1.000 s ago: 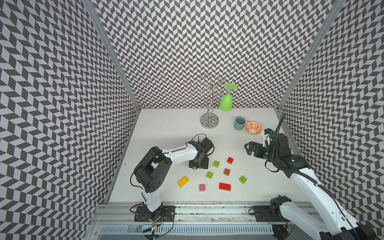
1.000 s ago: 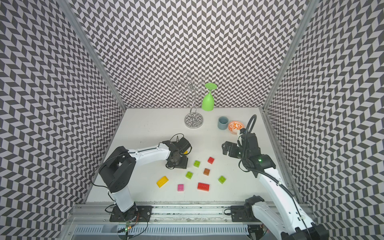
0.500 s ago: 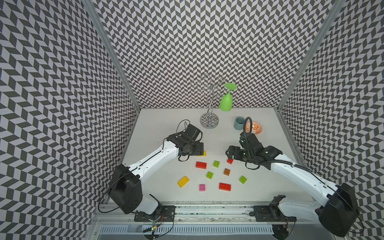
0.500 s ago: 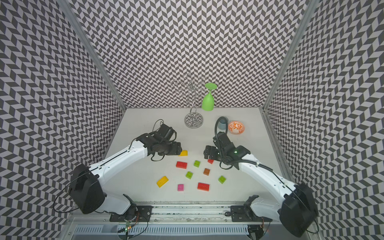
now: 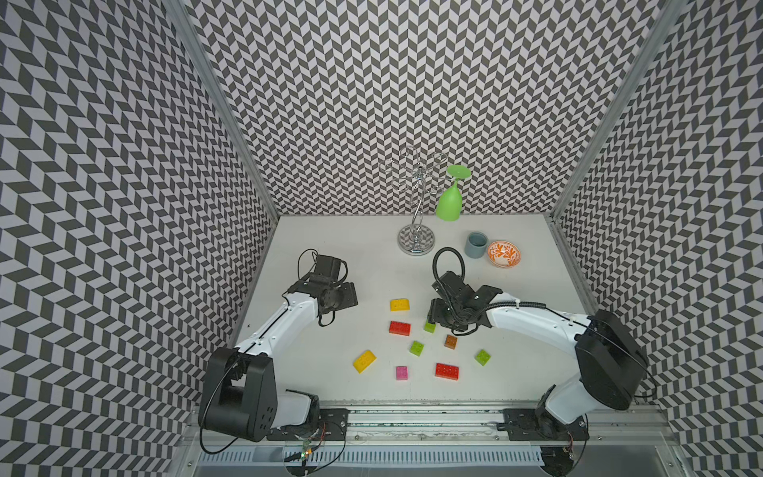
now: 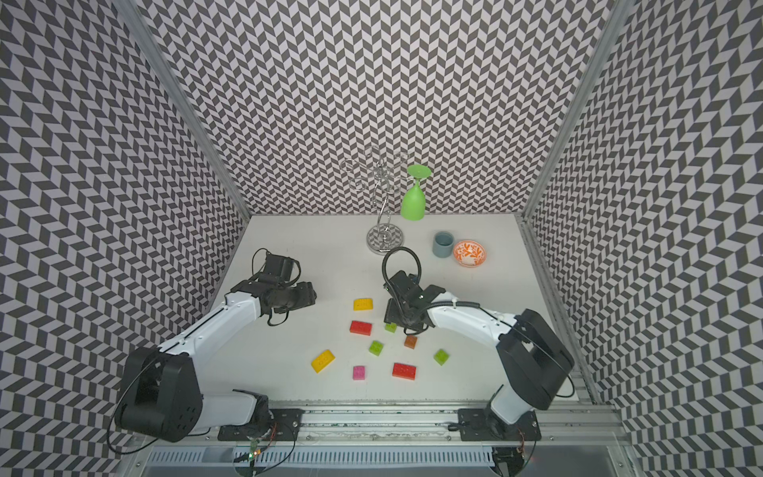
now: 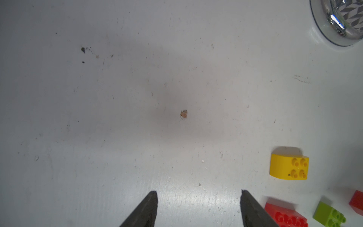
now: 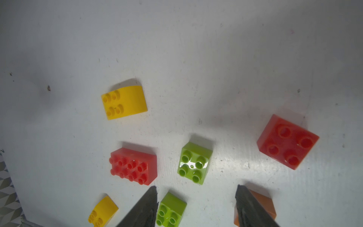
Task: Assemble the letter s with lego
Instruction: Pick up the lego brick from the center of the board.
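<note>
2 claws stand apart, empty — left claw [image 7: 198, 192] pulled back, right claw [image 8: 196, 187] reached the lego [image 8: 194, 163].

1. Ahead of my left gripper [image 7: 199, 196], jaws apart and empty, the white table [image 7: 117, 98] lies bare, an open passage.
2. Off to one side of it stand a yellow rounded brick [image 7: 288, 166] and a long red brick [image 7: 284, 216]; the chrome stand's base [image 7: 337, 21] sits farther off.
3. My right gripper [image 8: 196, 189] hangs over crowded ground. A lime brick [image 8: 170, 210] shows between its spread jaws, and a brown brick [image 8: 263, 204] is just beside one finger.
4. A narrow lane runs between the long red brick and a second lime brick [image 8: 194, 163]; a small red brick [image 8: 287, 141] stands apart.
5. At the back, a grey cup [image 5: 475, 244] and a patterned bowl [image 5: 503, 254] sit to the right of the stand.
</note>
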`<control>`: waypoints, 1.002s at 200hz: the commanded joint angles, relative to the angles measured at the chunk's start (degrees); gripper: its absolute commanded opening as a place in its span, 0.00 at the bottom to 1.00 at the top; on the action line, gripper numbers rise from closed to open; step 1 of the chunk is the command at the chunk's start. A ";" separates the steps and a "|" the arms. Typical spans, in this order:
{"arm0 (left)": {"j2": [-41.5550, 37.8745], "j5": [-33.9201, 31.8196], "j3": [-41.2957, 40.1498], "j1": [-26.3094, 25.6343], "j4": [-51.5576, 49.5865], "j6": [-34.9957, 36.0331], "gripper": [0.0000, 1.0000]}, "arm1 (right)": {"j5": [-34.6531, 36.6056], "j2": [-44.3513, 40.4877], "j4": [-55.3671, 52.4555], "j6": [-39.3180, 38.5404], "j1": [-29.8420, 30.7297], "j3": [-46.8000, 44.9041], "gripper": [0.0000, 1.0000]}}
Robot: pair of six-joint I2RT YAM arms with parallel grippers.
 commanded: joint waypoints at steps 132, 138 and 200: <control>-0.24 4.09 -2.19 0.85 4.56 2.24 0.66 | 6.50 13.05 -7.48 7.61 4.71 9.68 0.65; -0.26 4.08 -2.24 0.89 4.56 2.24 0.66 | 6.61 12.88 -7.37 7.72 4.73 9.58 0.64; -0.14 4.37 -2.19 0.98 4.65 2.26 0.64 | 6.87 13.90 -7.89 8.09 4.73 9.94 0.58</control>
